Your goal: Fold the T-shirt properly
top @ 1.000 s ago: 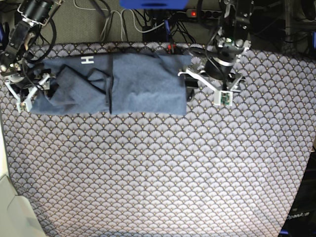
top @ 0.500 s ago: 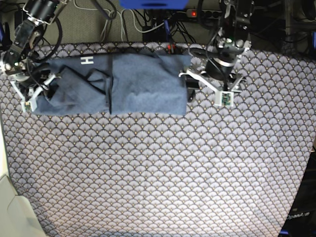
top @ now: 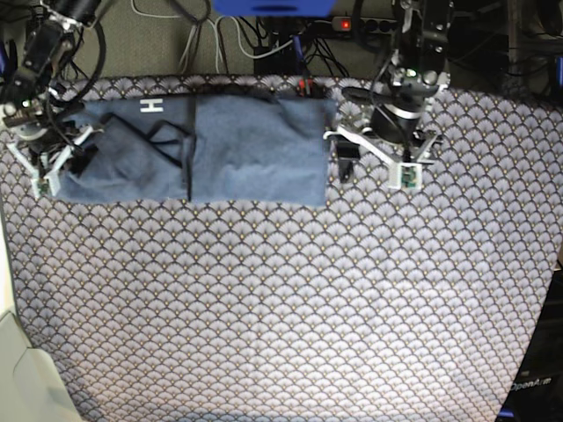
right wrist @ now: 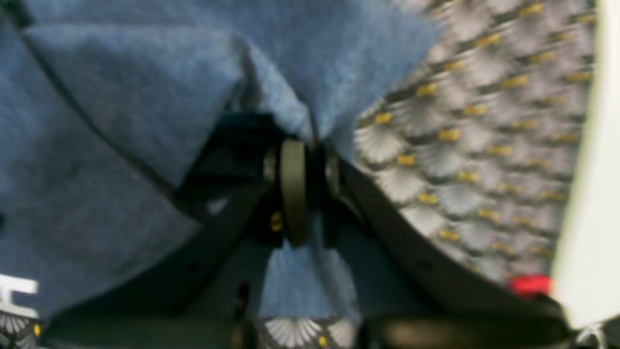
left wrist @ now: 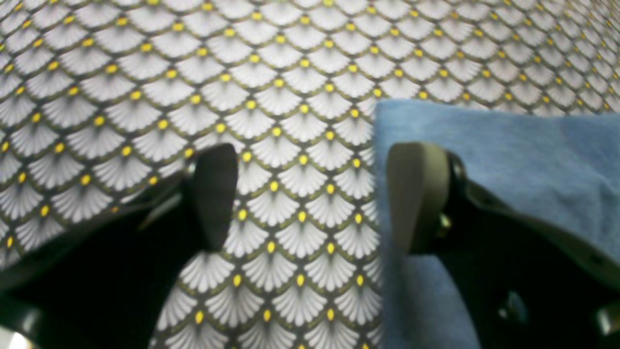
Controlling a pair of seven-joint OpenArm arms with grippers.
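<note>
Claws bracket a T-shirt (top: pixel 198 149) from both ends as the folding job nears its next move. Closest to its own camera, the right claw (right wrist: pixel 304 191) stands pinched shut on a bunched edge of blue cloth, with fabric pulled up between its pads. At the opposite end, the left claw (left wrist: pixel 310 196) hangs spread wide and empty, one finger over the bare patterned tablecloth (left wrist: pixel 271 87), the other over the shirt's edge, gripping nothing. Farther off, the overhead view shows the shirt lying as a long band across the far side of the table, its long axis running from side to side between the two arms, white lettering (top: pixel 152 106) showing near the right arm's end. The shirt appears part-folded lengthwise. The likely next fold carries one end over the other along that axis, and the right claw, already holding cloth, seems best placed to lead it.
</note>
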